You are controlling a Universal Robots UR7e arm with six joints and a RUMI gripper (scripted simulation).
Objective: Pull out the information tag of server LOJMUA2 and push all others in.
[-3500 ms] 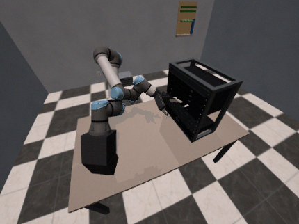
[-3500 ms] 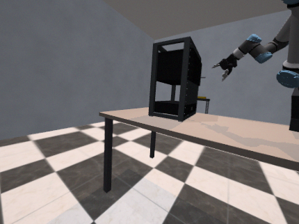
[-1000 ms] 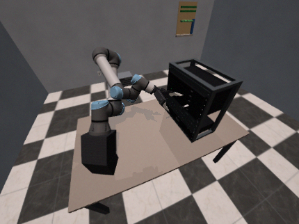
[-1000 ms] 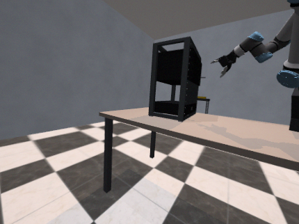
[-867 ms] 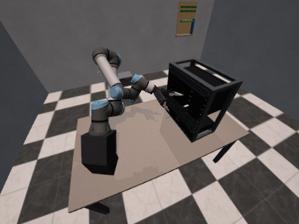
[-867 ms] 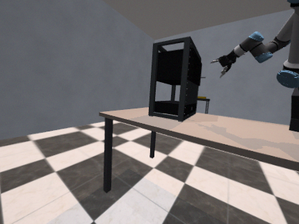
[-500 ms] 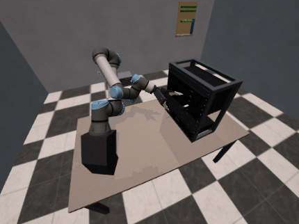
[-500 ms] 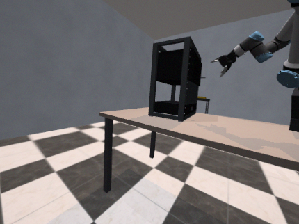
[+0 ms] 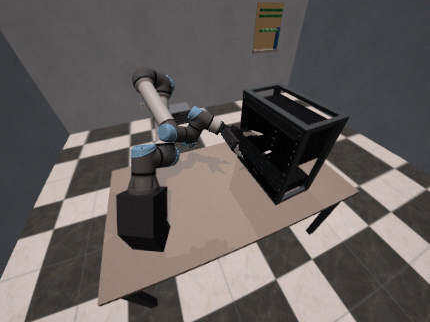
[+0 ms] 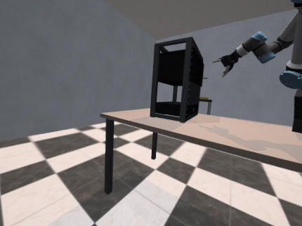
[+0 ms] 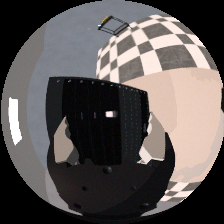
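The black open-frame server rack [image 9: 290, 140] stands on the right half of the beige table [image 9: 220, 213]. It also shows in the exterior view [image 10: 177, 79] and fills the middle of the wrist view [image 11: 97, 120]. My gripper [image 9: 239, 139] is open and empty, a short way in front of the rack's upper front face; in the exterior view the gripper [image 10: 222, 65] hangs clearly apart from the rack. A small pale information tag [image 11: 110, 114] shows on the rack front in the wrist view. A thin tag [image 10: 204, 78] sticks out of the front in the exterior view. No tag text is readable.
The robot base [image 9: 142, 218] sits on the table's left part. A poster [image 9: 267, 26] hangs on the back wall. A small yellow-topped stand [image 10: 205, 102] is on the floor behind the table. The rack stands near the table's right edge.
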